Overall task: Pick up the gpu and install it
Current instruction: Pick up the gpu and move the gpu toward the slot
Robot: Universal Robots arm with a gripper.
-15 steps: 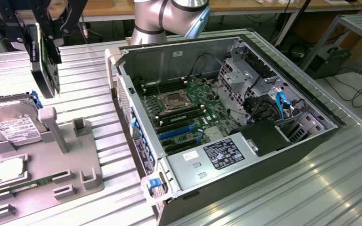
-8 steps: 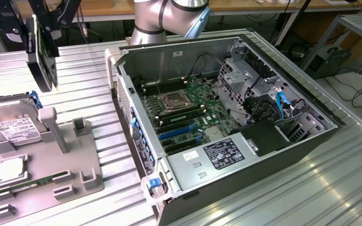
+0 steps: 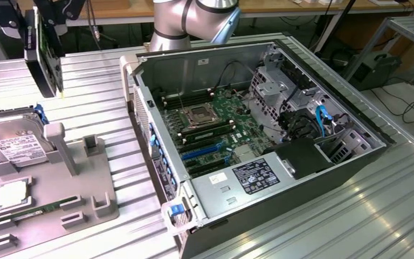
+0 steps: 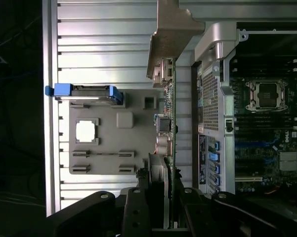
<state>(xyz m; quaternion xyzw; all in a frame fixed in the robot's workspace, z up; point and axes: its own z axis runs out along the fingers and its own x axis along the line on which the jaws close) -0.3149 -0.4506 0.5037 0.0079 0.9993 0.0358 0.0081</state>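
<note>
At the exterior view's far left we saw the gripper (image 3: 51, 15) raised above the ribbed metal table (image 3: 95, 91). It was pinching the gpu (image 3: 43, 54), which hung straight down from it as a dark upright card, clear of everything beneath.

From the wrist we looked along the card's edge. The fingers (image 4: 136, 212) sat narrowly apart, pressed against either face of the gpu (image 4: 169, 123). Its silver metal bracket (image 4: 170, 34) was at the end farthest from the gripper (image 4: 160, 190).

Below the gripper, nearer the exterior camera, lay the grey parts tray (image 3: 74, 186). It carried a hard drive (image 3: 16, 143) standing in a blue-edged holder, a square processor (image 3: 11, 195) and a green memory stick (image 3: 41, 210). None of them touched the card.

Further toward the exterior view's right, well apart from the gripper, the robot arm (image 3: 185, 21) rose behind the open computer case (image 3: 286, 216). The case lay on its side, its motherboard (image 3: 214, 129) and blue slots (image 3: 203, 152) exposed. The gpu was outside the case. From the wrist, its edge ran between the tray and the case wall.
</note>
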